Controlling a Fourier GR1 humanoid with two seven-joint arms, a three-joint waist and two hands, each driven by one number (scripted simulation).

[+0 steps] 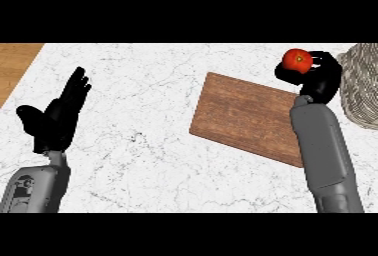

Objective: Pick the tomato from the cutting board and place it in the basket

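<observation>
**A:** What lies underneath it all?

**B:** A white marble counter [148, 150] with grey veins. It fills the view, apart from a wooden strip [16, 62] at 10 o'clock.

**A:** Start nearest. What comes in at the lower edge?

**B:** Two grey forearms. The left forearm [33, 187] enters at 7 o'clock and rises almost straight. The left hand [55, 120] sits at 9 o'clock with its fingers straight and pointing up toward 12 and its thumb spread toward the view's left. It holds nothing and rests over bare counter.

**A:** And the other side?

**B:** The right forearm [325, 150] enters at 5 o'clock and runs up toward 1, crossing the right end of the cutting board [244, 117]. The board is a brown wooden rectangle, turned at an angle, lying just right of centre. Nothing lies on its visible top.

**A:** The hand itself?

**B:** The right hand [321, 80] is at 1 o'clock, past the board's far right corner. Its fingers and thumb are curled round the tomato [297, 60], which shows red at the hand's left side.

**A:** So where is the tomato in relation to the basket?

**B:** It is off the board and just beside the woven grey basket [362, 85] at 2 o'clock. It is not inside the basket. The hand sits against the basket's left wall, but I cannot tell whether they touch.
</observation>
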